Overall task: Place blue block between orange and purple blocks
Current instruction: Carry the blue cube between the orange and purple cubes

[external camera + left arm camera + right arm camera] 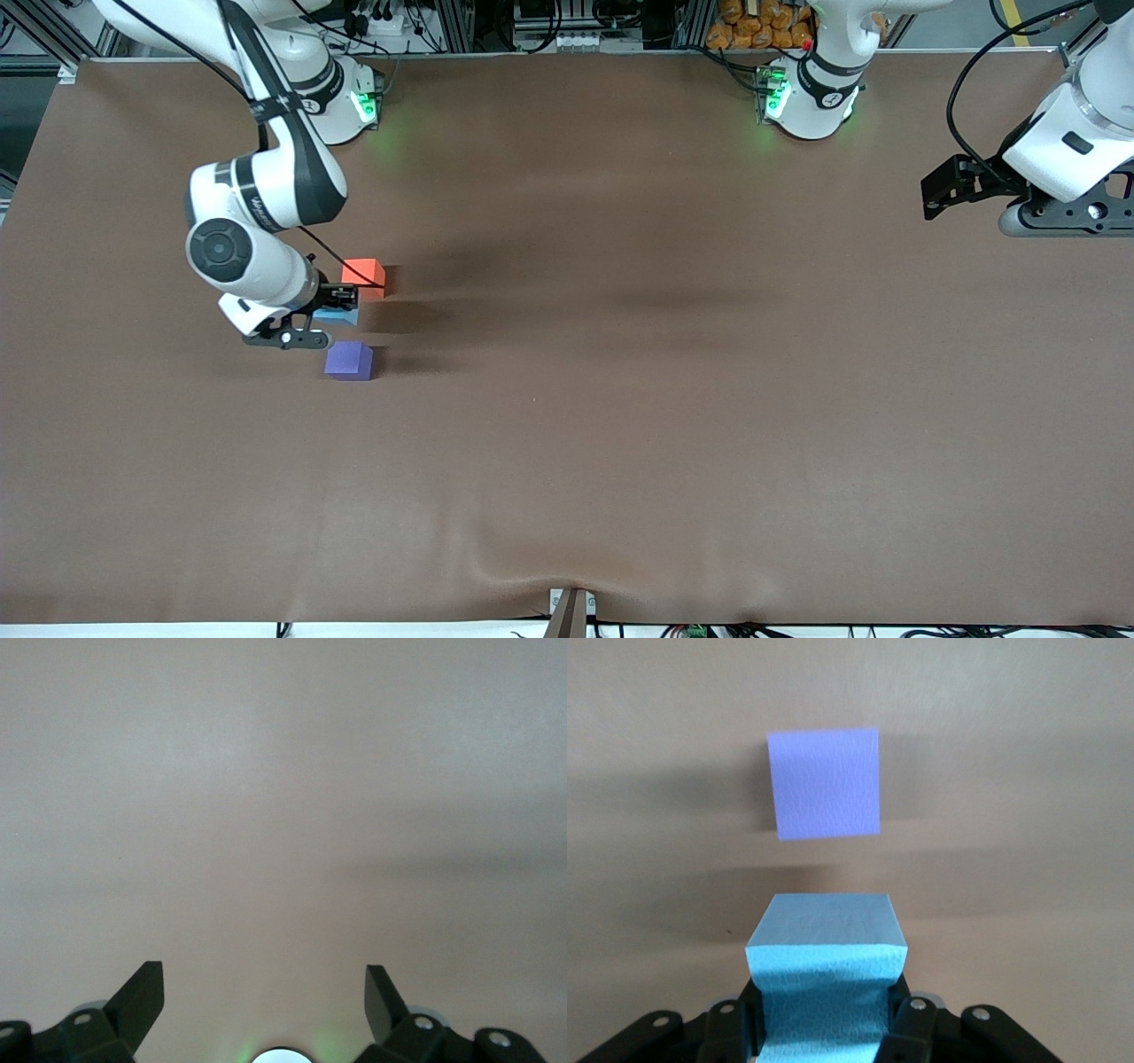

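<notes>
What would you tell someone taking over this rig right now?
Right gripper: shut on the blue block, in the air above the gap between the orange block and the purple block.
Left gripper: open, empty, waiting at its own end of the table.
Done: blue block grasped and lifted.
Left: lower it into the gap, check that it rests on the table, release, withdraw.

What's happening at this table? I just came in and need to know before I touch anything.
The right gripper is shut on the blue block, holding it in the air above the gap between the orange block and the purple block, toward the right arm's end of the brown table. The purple block lies nearer the front camera than the orange one. The left gripper waits open over bare table at its own end.
</notes>
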`<state>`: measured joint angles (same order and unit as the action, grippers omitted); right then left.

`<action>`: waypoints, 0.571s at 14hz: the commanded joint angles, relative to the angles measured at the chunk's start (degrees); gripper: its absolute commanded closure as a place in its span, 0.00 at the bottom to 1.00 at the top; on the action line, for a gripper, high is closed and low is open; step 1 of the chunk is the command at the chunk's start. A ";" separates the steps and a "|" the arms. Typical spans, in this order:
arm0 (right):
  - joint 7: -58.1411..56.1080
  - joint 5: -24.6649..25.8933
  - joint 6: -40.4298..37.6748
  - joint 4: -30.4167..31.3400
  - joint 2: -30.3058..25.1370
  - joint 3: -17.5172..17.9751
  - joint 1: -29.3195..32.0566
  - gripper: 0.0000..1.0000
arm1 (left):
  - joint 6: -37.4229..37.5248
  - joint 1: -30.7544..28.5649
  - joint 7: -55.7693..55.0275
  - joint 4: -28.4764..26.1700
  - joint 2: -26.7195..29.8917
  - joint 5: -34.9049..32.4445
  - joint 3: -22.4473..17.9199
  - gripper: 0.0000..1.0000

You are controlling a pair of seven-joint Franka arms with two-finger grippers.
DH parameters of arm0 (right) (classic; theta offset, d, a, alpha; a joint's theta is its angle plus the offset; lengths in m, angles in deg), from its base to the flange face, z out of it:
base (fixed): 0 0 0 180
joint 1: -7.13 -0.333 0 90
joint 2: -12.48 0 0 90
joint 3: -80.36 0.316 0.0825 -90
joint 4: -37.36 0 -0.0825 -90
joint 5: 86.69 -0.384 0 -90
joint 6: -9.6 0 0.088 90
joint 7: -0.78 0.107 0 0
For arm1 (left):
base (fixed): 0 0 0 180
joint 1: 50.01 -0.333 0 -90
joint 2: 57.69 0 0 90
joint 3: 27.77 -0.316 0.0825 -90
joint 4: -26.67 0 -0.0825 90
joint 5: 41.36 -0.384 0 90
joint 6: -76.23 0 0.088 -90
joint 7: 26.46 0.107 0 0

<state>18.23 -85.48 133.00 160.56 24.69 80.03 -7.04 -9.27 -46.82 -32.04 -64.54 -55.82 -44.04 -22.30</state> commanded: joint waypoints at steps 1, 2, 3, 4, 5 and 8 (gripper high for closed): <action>0.40 -1.73 1.58 2.83 -2.54 1.13 1.16 1.00 | 1.21 0.07 -0.49 1.04 0.06 0.83 -0.37 0.00; 0.22 -1.74 2.45 2.92 -2.28 1.04 1.25 1.00 | 1.21 0.07 -0.49 1.04 0.06 0.83 -0.37 0.00; 0.13 -1.74 2.63 2.92 -2.19 1.04 1.25 1.00 | 1.21 0.07 -0.40 1.04 0.06 0.83 -0.46 0.00; 0.13 -1.74 3.07 2.92 -2.01 1.04 0.90 1.00 | 1.21 0.07 -0.23 1.04 0.15 0.83 -0.54 0.00; 0.05 -1.74 4.29 2.92 -1.66 1.04 0.55 1.00 | 1.30 -0.02 -0.05 1.04 0.24 0.83 -0.63 0.00; -0.22 -1.65 7.19 2.92 0.44 1.04 0.63 1.00 | 1.30 -1.42 1.96 0.95 1.03 0.83 -0.72 0.00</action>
<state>18.33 -86.51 137.55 162.03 24.87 80.45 -7.01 -9.23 -47.19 -31.83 -64.20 -55.61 -44.03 -22.83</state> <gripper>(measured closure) 0.471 0.000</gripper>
